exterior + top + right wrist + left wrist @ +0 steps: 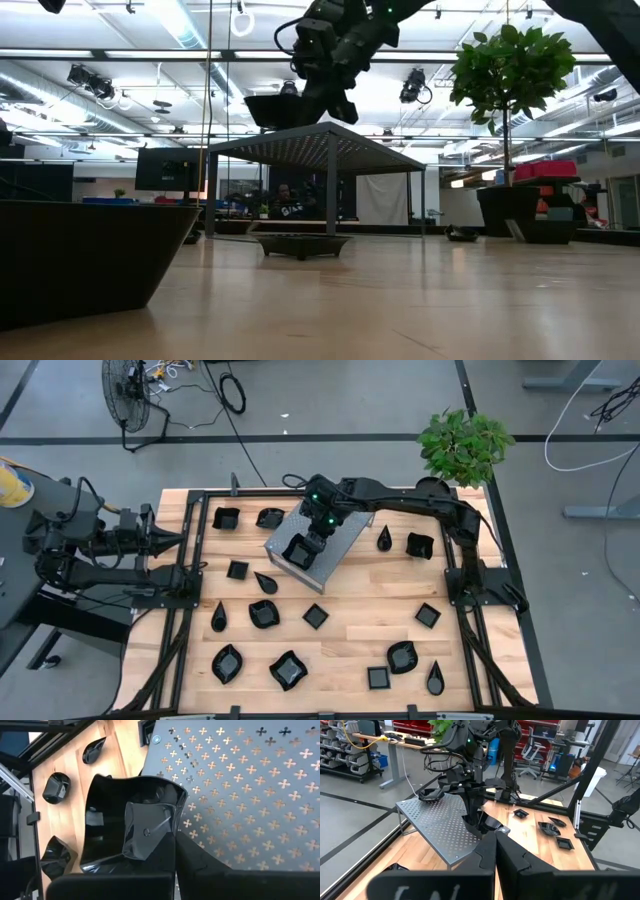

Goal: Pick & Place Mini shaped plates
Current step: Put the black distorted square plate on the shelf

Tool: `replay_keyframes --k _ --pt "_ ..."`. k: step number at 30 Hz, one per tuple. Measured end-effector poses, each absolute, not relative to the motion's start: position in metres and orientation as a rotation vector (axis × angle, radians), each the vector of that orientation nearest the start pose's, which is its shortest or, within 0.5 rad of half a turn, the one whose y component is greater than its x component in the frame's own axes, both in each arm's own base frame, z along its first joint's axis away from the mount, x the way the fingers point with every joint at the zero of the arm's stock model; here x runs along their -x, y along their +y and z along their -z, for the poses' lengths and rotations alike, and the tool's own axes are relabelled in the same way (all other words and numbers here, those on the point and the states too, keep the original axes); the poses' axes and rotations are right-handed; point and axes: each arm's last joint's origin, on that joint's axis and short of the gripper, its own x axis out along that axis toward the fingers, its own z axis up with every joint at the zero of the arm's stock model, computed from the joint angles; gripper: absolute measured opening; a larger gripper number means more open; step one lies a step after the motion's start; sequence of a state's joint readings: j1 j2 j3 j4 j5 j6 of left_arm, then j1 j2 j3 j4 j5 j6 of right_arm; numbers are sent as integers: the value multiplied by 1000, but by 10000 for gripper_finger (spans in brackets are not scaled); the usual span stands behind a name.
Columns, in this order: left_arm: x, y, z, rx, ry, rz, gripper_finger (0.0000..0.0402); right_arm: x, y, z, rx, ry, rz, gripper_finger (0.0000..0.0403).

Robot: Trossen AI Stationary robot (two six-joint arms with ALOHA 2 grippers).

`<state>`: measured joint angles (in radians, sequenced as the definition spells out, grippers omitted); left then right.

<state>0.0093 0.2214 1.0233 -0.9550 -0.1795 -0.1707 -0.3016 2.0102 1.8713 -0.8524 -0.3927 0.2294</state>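
Your right gripper [312, 540] has its fingers [200, 865] pinched tight on the rim of a square black dish [130, 820], one finger inside the bowl and one outside, so the dish hangs from that edge. In the high view it sits over the near-left corner of the grey perforated metal box [335, 545], and the low view shows the dish [275, 110] held up clear, just above the box top [320, 140]. You can't tell from these shots whether its underside touches the metal.

The right arm reaches in from the far right side of the wooden table [350, 650], past the potted plant [465, 445].

The rest of the mini shaped plates are scattered flat on the table around the box: a square one [227, 518] and a leaf-like one [270, 517] near the far-left corner, a teardrop [385, 539] and a square [421, 545] to the right of the box, and a bunch more spread toward the near edge, like the wavy one [288, 670] and a teardrop [435, 679].

Your left gripper [170, 542] is parked at the left edge of the table, fingers clenched together, nothing in them.
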Motion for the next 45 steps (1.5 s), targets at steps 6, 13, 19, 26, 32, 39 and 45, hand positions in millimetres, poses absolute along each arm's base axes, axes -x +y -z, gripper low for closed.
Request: replay_keyframes --k 6,13,19,26,32,39,45 --pt "15 5 -365 157 136 -201 5 -419 -118 -289 -590 946 44 0" --pt "15 5 -365 157 136 -201 5 -419 -118 -289 -595 946 48 0" --pt "15 5 -365 157 136 -201 5 -419 -118 -289 -584 947 68 0" --pt "15 5 -365 157 137 -201 5 -419 -118 -289 -578 947 64 0" --pt "15 5 -365 157 136 -201 5 -419 -118 -289 -584 947 67 0" --pt "15 5 -365 157 136 -201 5 -419 -115 -288 -570 960 88 0" --pt "15 5 -365 157 136 -201 5 -419 -115 -288 -566 960 99 0"
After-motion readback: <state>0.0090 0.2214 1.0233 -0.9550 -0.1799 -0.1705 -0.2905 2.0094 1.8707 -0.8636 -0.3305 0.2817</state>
